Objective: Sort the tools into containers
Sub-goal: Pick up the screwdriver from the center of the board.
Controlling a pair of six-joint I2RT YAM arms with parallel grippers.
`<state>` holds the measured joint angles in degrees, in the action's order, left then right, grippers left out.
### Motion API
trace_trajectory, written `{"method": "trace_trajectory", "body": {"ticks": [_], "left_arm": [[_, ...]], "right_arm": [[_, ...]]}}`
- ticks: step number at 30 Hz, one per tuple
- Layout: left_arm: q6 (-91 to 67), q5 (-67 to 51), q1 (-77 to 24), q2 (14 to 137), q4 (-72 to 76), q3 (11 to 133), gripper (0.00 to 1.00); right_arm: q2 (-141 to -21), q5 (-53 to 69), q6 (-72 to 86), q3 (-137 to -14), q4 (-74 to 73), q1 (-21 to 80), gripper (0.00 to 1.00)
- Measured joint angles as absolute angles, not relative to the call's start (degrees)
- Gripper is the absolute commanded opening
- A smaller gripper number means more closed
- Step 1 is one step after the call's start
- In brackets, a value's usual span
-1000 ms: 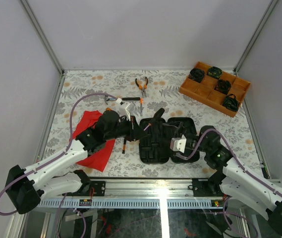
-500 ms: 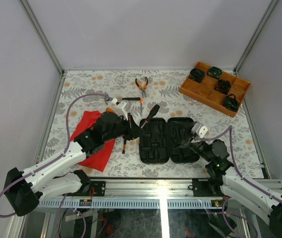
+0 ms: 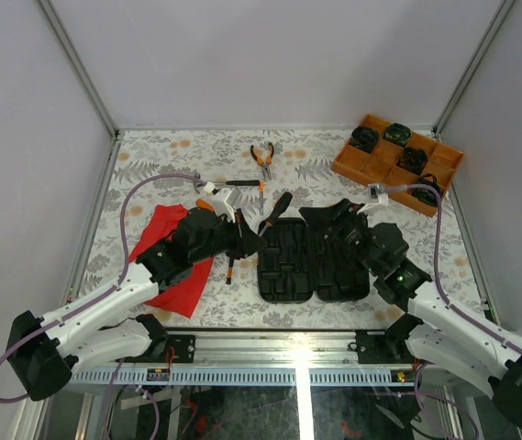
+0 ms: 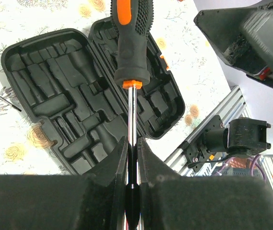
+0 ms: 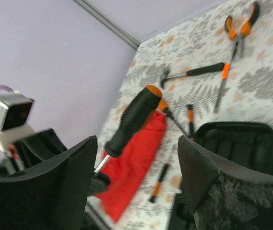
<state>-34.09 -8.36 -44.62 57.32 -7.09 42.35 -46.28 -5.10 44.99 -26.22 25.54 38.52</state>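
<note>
Left wrist view: left pincer [image 4: 132, 158] pinches the screwdriver [image 4: 132, 38] by its bare shaft. The long axis runs straight out from the pincer, with the handle above the open tool case [image 4: 54, 96] near its hinge. Right pincer [image 5: 136, 158] is spread and empty at the case's right half, so the left arm is nearer.

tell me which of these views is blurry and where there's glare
Top external: sharp and evenly lit, with a glare spot on the metal rail at the near edge. Left wrist: the screwdriver and open case are crisp; the left tool in the foreground is dark and soft. Right wrist: softest throughout, pliers and hammer smeared.
</note>
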Motion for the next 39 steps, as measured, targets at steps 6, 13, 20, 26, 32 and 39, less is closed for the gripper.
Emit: {"method": "trace_trajectory", "body": {"ticks": [6, 13, 20, 26, 32, 39], "left_arm": [[-34.7, -8.3, -44.6, 57.2, -6.9, 41.6, 0.0], [-35.2, -8.4, -44.6, 56.2, -6.1, 40.4, 0.0], [-35.8, -8.6, -44.6, 55.6, -6.0, 39.0, 0.0], [-36.3, -9.1, -44.6, 55.0, -5.8, 38.3, 0.0], [-36.7, -9.7, -44.6, 55.0, -5.4, 38.0, 0.0], [-36.9, -9.7, -44.5, 55.6, -5.4, 37.9, 0.32]], "right_arm": [[-52.1, -5.0, 62.0, -27.3, 26.9, 38.5, 0.78], [-63.4, -1.8, 75.0, -27.4, 35.6, 38.5, 0.78], [-71.0, 1.3, 81.5, -27.5, 43.0, 38.5, 0.65], [-75.2, 3.3, 84.6, -27.9, 50.0, 38.5, 0.5], [-80.4, 5.8, 87.3, -28.1, 55.7, 38.5, 0.24], [-81.7, 6.1, 87.5, -28.1, 57.7, 38.5, 0.0]]}}
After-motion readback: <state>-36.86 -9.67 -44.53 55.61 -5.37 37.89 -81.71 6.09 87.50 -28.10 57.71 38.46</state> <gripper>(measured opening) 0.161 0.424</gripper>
